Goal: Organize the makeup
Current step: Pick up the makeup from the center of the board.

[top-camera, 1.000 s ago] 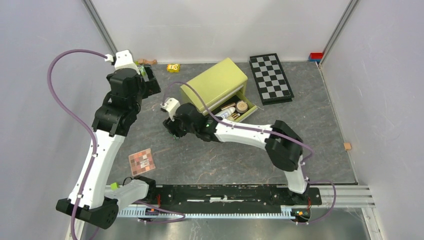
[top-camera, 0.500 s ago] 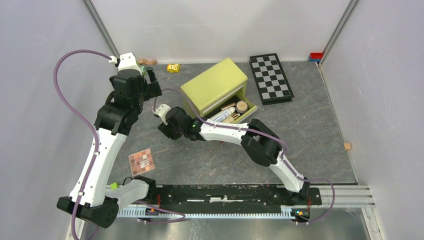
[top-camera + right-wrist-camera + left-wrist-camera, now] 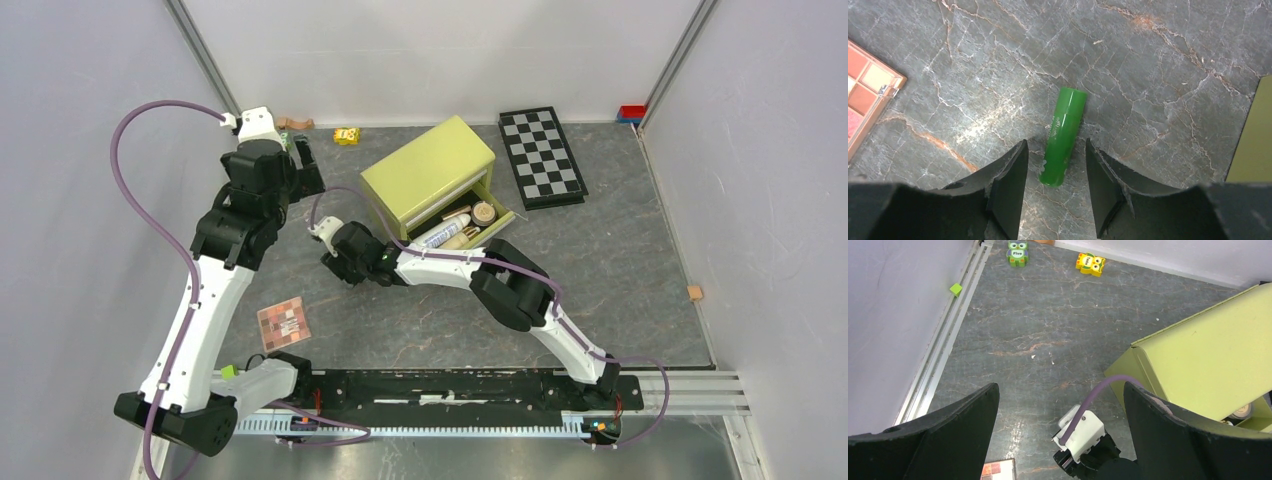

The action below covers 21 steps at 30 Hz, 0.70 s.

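Came down since a second ago: my right arm folded at the elbow and lowered my right claw (image 3: 1055, 145) almost straight down, close to the table top (image 3: 1158, 60). The left arm has barely shifted.

Right claw: jaws closing, nothing gripped.

Directly under it: green stick (image 3: 1064, 135), lying flat on the table top. The near end sits between my two fingers, and the far end runs out past the tips.
- Long axis points away from me, leaning slightly right, roughly along the fingers.
- The jaws stand across its narrow width, a gap showing each side. Judged well lined up for a squeeze, with a small twist at most.

To the claw's left, near: eyeshadow palette (image 3: 865, 92), flat, apart from the stick.

To the claw's right: olive box (image 3: 430, 168), with its drawer (image 3: 470, 225) pulled open. A white tube (image 3: 437, 234) and a tan jar (image 3: 484, 211) lie inside.

Beyond and above: left claw (image 3: 1060, 390), spread wide, empty, held high. It is farther from the stick, so this pick is the right arm's.
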Each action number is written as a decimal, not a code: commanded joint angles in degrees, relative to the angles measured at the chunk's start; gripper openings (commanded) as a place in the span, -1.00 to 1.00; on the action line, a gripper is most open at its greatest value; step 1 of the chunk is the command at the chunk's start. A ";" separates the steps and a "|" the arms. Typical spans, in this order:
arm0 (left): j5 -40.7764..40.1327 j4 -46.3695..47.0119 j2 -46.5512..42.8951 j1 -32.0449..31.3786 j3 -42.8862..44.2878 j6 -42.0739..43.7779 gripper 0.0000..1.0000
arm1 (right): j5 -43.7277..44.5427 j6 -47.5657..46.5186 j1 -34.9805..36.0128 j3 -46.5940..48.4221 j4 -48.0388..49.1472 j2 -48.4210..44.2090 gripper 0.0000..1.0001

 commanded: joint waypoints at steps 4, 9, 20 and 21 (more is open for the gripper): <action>0.44 1.48 -0.54 -0.04 -0.79 -0.82 1.00 | -0.80 0.88 0.17 -0.81 2.91 0.02 -0.14; 0.53 1.57 -0.52 -0.03 -0.88 -0.74 1.00 | -0.88 1.07 0.13 -2.10 3.64 -1.10 -0.38; 0.62 2.63 -0.29 -0.06 -2.33 -0.64 1.00 | -2.27 1.45 0.10 -21.13 16.69 -24.27 -0.65; 0.62 2.83 -0.30 -0.02 -2.53 -0.56 1.00 | -2.70 1.53 0.13 -24.81 18.54 -27.53 -0.65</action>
